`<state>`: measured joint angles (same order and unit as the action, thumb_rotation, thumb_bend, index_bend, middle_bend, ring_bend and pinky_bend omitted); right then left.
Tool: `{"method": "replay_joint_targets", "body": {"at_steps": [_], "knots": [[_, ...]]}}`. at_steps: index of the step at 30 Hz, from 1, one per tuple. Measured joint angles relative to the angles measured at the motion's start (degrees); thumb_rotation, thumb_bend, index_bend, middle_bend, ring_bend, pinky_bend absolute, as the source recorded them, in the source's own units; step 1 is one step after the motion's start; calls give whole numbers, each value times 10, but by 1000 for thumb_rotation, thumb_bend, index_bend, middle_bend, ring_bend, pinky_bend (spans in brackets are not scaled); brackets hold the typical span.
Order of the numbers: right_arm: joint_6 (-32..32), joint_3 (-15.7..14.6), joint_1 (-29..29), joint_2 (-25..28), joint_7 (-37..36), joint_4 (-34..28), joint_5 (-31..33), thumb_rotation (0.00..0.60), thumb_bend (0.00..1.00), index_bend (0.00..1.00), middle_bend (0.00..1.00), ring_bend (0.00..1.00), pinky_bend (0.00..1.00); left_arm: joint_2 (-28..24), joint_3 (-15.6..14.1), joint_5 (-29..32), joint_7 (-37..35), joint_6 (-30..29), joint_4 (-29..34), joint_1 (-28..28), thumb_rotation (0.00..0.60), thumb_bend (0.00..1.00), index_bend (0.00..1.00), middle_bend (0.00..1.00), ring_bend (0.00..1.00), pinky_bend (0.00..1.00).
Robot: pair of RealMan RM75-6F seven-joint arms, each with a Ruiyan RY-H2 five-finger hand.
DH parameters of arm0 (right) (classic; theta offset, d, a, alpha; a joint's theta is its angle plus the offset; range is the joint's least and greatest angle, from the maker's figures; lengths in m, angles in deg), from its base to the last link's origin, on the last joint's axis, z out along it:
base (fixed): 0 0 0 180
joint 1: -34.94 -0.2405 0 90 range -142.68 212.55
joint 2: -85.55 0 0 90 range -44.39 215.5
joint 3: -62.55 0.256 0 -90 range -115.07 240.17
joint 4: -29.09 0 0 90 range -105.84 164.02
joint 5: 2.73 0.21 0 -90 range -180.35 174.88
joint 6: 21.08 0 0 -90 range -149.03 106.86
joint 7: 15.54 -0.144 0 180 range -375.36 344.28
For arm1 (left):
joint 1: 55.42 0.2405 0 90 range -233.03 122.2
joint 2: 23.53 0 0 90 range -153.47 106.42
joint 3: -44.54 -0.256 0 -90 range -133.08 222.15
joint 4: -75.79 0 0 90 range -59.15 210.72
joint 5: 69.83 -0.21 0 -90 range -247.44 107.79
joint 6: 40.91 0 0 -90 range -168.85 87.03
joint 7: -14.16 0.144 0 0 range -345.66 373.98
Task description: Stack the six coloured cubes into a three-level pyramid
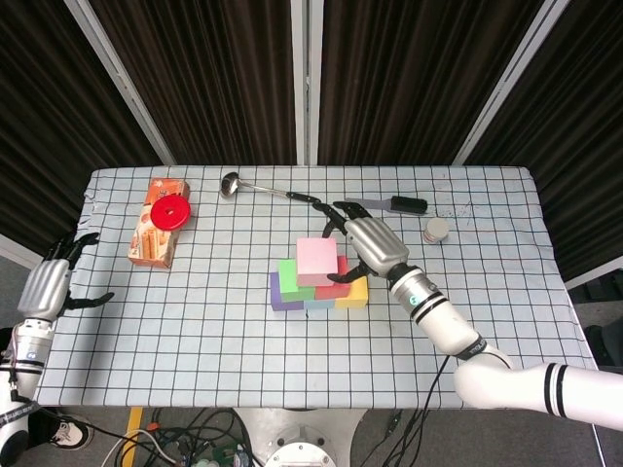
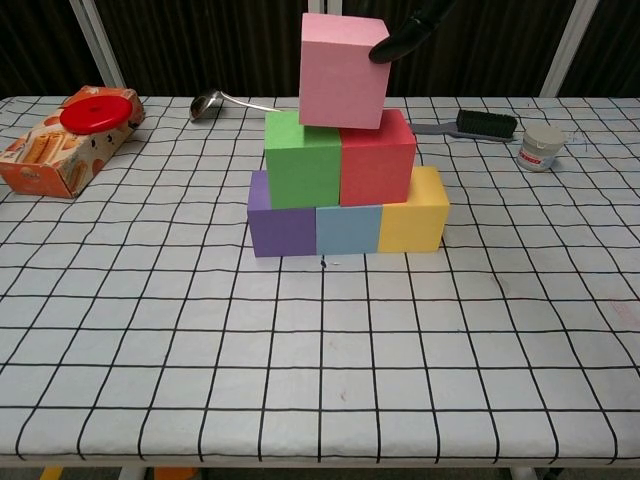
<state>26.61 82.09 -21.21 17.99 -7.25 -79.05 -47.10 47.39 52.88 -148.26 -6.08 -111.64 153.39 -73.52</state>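
The purple (image 2: 281, 218), blue (image 2: 348, 228) and yellow (image 2: 412, 212) cubes form a row on the table. On top of them sit the green cube (image 2: 302, 160) and the red cube (image 2: 378, 158). The pink cube (image 2: 342, 72) is over the seam between those two, slightly tilted, held just above them. My right hand (image 1: 368, 243) grips the pink cube (image 1: 317, 261) from its right side, and one dark fingertip (image 2: 405, 35) shows at the cube's top right corner in the chest view. My left hand (image 1: 47, 287) hangs open off the table's left edge, holding nothing.
An orange cracker box (image 1: 157, 232) with a red lid (image 1: 170, 212) on it lies at the far left. A metal ladle (image 1: 255, 186) lies behind the stack. A black brush (image 1: 397, 204) and a small white jar (image 1: 437, 230) sit at the far right.
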Motion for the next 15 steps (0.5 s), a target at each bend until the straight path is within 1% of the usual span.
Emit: {"method": "replay_joint_targets", "body": {"at_steps": [5,15], "knots": [[10,-5,-17,2,25,-7,22,600,167,0,498,42,0,0,-1,0,-2,2,-1,-1,600,0,123,183,33,107],[12,-20,-25,-7,35,3,10,600,167,0,498,42,0,2,-3,3,-1,7,-4,-2,600,0,123,183,33,107]]}}
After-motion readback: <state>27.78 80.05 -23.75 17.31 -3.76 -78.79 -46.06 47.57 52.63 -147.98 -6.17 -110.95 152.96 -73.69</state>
